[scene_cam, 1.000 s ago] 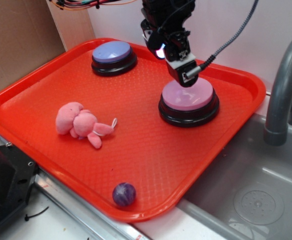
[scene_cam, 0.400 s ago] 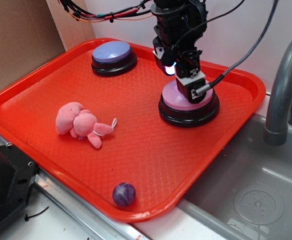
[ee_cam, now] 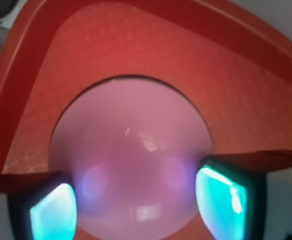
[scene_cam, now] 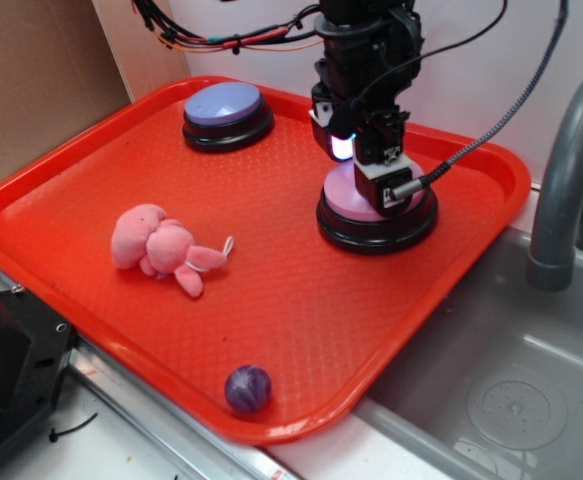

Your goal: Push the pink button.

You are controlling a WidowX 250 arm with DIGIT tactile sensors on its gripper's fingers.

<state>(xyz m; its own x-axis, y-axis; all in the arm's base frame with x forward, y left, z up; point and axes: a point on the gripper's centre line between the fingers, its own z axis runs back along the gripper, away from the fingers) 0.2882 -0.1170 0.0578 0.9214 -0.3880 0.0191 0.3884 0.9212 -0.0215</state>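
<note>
Pink button (scene_cam: 356, 192) now under lowered jaws; jaws spread, touching dome; nothing gripped.

Pink button (ee_cam: 130, 160) fills view between end effector (ee_cam: 135, 205) fingers

Hidden, cropped and blurred regions at the moment of contact.

In the exterior view, the centre of the pink button (scene_cam: 351, 195) is covered by the gripper (scene_cam: 389, 190), so actual contact cannot be confirmed, nor can the spacing of the jaws be judged. The arm is cut off by the top edge, and the faucet (scene_cam: 561, 190) and sink (scene_cam: 511, 390) by the right edge. In the wrist view, the pink button (ee_cam: 130, 150) is blurred, its lower rim is cropped, and both fingers (ee_cam: 53, 210) are cut off by the bottom edge.
</note>
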